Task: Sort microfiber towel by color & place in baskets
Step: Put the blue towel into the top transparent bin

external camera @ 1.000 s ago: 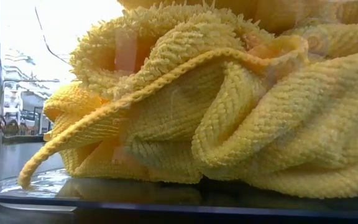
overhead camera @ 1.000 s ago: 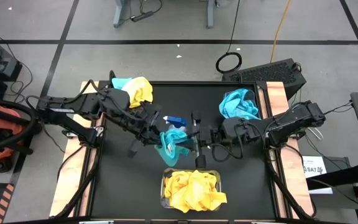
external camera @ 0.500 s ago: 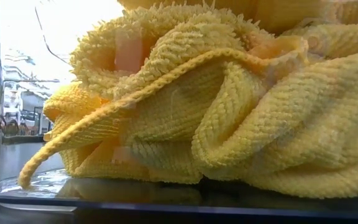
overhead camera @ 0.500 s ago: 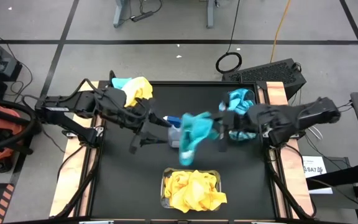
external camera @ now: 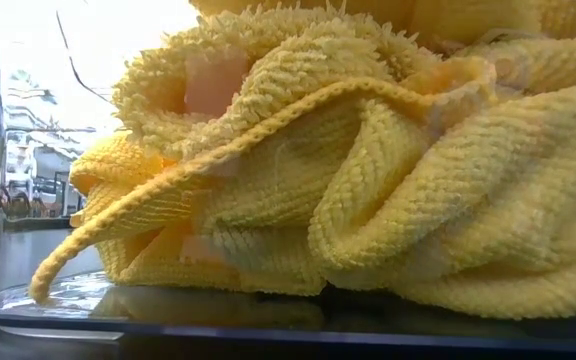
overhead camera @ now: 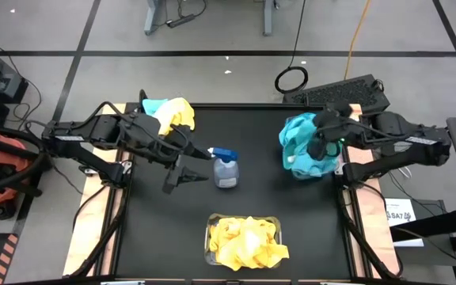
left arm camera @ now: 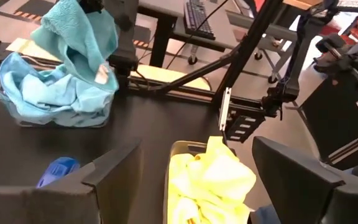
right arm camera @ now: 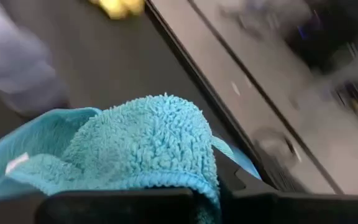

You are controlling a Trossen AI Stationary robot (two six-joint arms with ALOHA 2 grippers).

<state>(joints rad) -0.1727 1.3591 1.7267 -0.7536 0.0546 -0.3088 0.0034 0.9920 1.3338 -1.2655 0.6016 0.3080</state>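
Right jaws point(overhead camera: 317, 148) pinch teal towel point(overhead camera: 301, 154) over blue-filled basket point(left arm camera: 17, 115).

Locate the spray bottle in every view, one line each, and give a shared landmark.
High: spray bottle at table centre, beside left gripper.
Low: not in it.
Left wrist: only its blue trigger, bottom left.
Right wrist: blurred, cannot tell.
Landmark: yellow towels.
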